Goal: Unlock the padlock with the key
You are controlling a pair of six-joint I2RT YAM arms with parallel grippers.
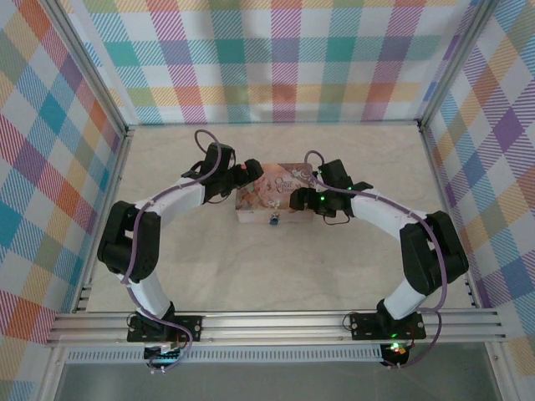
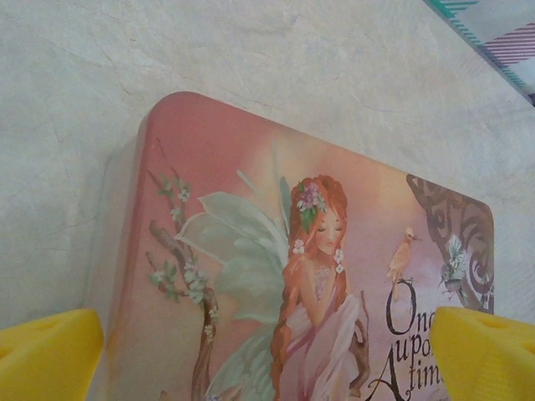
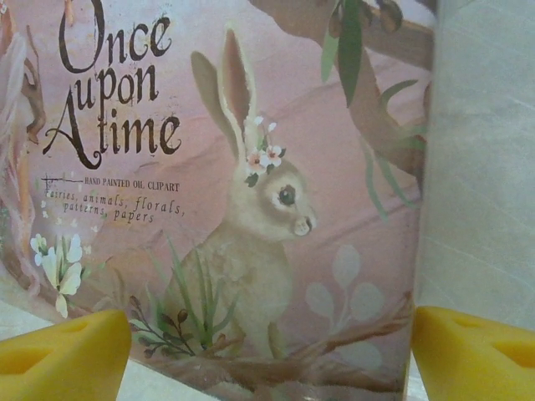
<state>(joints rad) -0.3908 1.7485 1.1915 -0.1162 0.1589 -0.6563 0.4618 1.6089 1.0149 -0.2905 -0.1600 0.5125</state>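
Top, room: pink tin [image 1: 272,199] mid-table [image 1: 167,276], bare surface all round it, plaid walls [image 1: 50,150] well apart
Top, my ends: left gripper [image 1: 241,175] over the tin's left end, right gripper [image 1: 308,196] over its right end
Top, lock: padlock [image 1: 273,220] a small blur at the tin's near side; key too small to tell
Left wrist: my fingertips [image 2: 50,351] spread wide, one past the tin's left edge
Right wrist: fingertips [image 3: 472,355] spread wide, one at the tin's right edge, lid cut off

The tin [image 2: 251,251] is pink, painted with a red-haired fairy [image 2: 318,251], pale green wings and a beige rabbit [image 3: 251,234]. The worktop [image 1: 276,276] is cream marble; the walls [image 1: 276,58] pastel plaid; fingertips [image 3: 58,355] yellow.
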